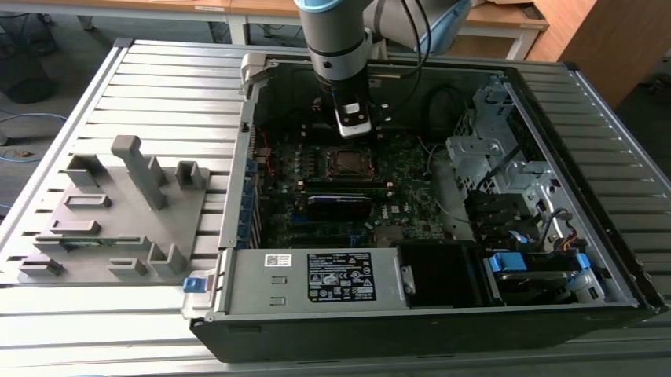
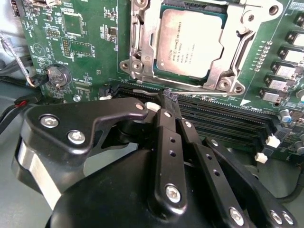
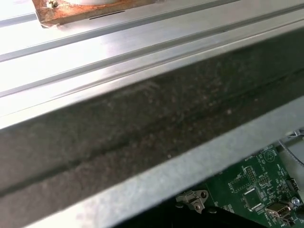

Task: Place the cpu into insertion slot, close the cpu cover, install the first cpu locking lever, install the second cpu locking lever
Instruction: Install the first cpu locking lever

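At the exterior view's left, a grey moulded fixture (image 1: 115,212) with upright holders is seen lying on the slatted metal counter (image 1: 157,78). Just beside it, toward the exterior view's right, an open computer case (image 1: 419,330) is laid flat. A labelled power supply (image 1: 341,276) is mounted at its near edge, and the green motherboard (image 1: 409,177) is exposed inside.

The arm is seen reaching down into the case from above. The gripper (image 1: 354,126) is held over the board, just beyond the socket. The cpu (image 1: 344,160) is seated in that socket, near the middle of the board.

In the second wrist view, the chip's dull metal top is framed by the cpu cover (image 2: 216,71), which is laid flat over its edges. Whether the locking levers are latched cannot be told. The black fingers (image 2: 164,128) are pressed together at their tips, with nothing held between them. They are near the memory slots (image 2: 228,111) that run beside the socket, and the cover is not touched. A round coin cell (image 2: 58,76) is seen well apart from the socket.

At the exterior view's right, a metal drive cage (image 1: 493,157) is set against the case wall.
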